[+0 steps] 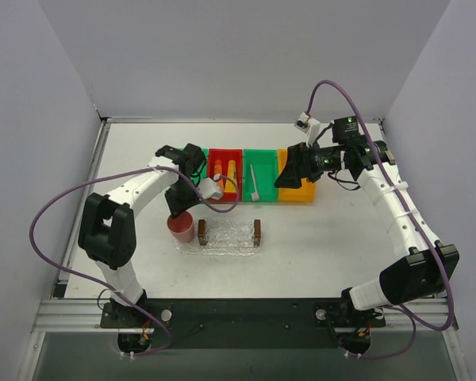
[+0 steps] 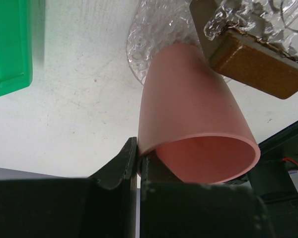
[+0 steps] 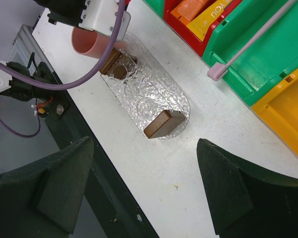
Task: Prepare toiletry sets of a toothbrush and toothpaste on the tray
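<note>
currently pinching pink cup (image 2: 188, 99) rim with left pincer (image 2: 138, 159), right pincer (image 3: 145, 148) spread. best set down upright at nine o'clock of tray (image 1: 230, 232).

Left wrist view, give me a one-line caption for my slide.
Left gripper pinching the pink cup by its rim, close beside the tray.

Toothbrush (image 3: 254, 36) handle — beyond the frame edge

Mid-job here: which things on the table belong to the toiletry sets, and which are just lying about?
Job: toothbrush, orange toothpaste, yellow-orange toothpaste, tray, pink cup in left gripper.
Lying about: oval mat, red bin, green bin, orange bin.
</note>
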Motion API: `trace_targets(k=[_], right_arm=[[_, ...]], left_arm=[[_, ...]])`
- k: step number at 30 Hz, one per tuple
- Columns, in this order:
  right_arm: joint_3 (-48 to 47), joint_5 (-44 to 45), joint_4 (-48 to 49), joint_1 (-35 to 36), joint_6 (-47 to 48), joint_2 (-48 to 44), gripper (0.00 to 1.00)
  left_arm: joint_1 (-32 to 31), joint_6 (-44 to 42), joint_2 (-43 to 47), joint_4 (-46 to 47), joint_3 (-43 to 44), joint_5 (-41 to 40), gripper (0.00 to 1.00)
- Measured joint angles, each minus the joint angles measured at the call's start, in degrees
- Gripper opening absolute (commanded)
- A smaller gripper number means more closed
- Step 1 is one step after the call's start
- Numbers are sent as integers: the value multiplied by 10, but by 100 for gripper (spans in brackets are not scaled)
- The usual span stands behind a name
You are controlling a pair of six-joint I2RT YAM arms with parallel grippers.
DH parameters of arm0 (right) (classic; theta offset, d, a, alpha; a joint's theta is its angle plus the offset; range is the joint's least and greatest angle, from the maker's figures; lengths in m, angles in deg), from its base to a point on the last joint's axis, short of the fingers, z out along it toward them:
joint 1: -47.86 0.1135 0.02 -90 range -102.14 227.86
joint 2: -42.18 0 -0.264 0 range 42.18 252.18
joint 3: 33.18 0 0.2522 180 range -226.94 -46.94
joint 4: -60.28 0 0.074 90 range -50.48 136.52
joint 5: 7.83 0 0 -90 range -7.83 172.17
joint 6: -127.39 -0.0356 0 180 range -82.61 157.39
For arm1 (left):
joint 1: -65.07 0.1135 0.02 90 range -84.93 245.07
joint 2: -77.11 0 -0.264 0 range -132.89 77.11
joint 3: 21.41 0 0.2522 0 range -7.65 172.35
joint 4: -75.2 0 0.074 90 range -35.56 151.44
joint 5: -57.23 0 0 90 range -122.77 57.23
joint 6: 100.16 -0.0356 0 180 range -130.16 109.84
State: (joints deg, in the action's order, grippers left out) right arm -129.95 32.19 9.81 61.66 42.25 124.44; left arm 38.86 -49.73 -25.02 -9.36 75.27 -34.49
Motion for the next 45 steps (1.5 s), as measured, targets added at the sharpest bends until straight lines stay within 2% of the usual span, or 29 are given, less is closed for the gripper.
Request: trace_targets(k=[4, 7, 8, 12, 18, 26, 29, 30, 32, 40, 45], right_arm=[[1, 0, -1, 0, 2, 0, 79], [2, 0, -1, 0, 2, 0, 79], [3, 0, -2, 0, 3, 0, 79], [5, 0, -2, 0, 4, 0, 79], [5, 0, -4, 0, 4, 0, 79], [5, 0, -4, 0, 4, 0, 79], [5, 0, -4, 0, 4, 0, 79], [5, 0, -4, 0, 4, 0, 79], [5, 0, -4, 0, 4, 0, 79], [3, 28, -5, 2, 5, 1, 78], [-23, 126, -7, 41, 17, 14, 75]], left_arm=[[-1, 2, 0, 0, 0, 0, 2], [-4, 2, -1, 0, 0, -3, 13], [-4, 2, -1, 0, 0, -4, 20], [-5, 4, -1, 0, 0, -5, 25], [-8, 4, -1, -2, 0, -6, 38], [-13, 6, -1, -9, 1, -6, 62], [-14, 9, -1, -14, 9, -6, 67], [-14, 10, 0, -15, 13, -6, 73], [-14, 10, 3, -18, 25, -6, 78], [-14, 12, 40, -31, 100, -6, 82], [-14, 13, 57, -40, 138, -7, 82]])
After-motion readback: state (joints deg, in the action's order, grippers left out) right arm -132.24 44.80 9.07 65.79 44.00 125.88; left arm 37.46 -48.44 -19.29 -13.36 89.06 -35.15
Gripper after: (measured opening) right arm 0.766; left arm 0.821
